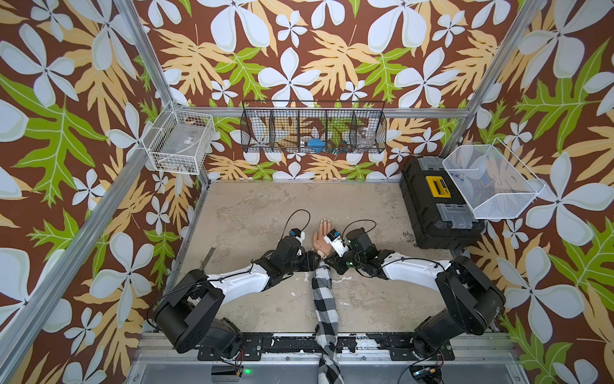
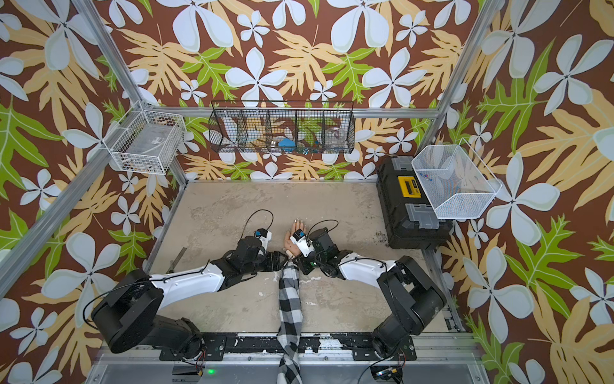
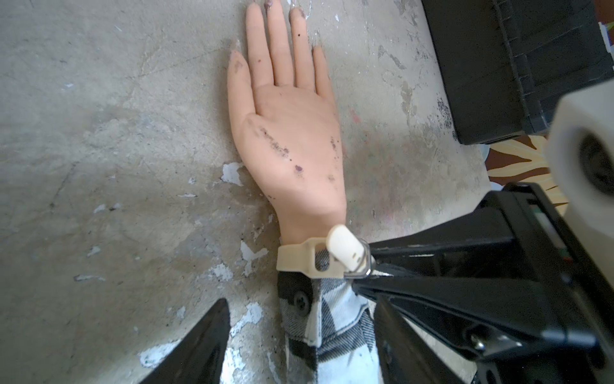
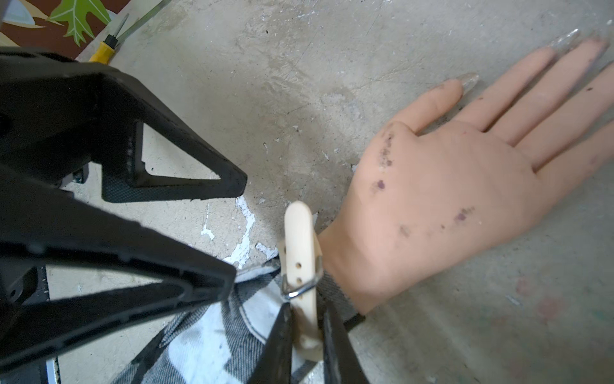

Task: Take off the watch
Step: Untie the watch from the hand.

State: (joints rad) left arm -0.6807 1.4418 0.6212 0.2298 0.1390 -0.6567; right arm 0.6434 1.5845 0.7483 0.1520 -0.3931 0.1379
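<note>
Beside the watch (image 3: 295,259), checked sleeve (image 3: 332,319); toolbox (image 1: 422,216) well apart

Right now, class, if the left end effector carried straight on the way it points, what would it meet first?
The left end effector would probably meet the plaid sleeve cuff first, beside the watch strap; depth is unclear.

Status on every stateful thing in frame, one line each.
Cream-strap wristwatch: on wrist, tail out of keeper, through buckle.
Flesh-tone mannequin hand: flat, palm down.
Black plastic toolbox: closed.
Left tool: open, straddling checked sleeve.
Right tool: shut on wristwatch strap.
</note>
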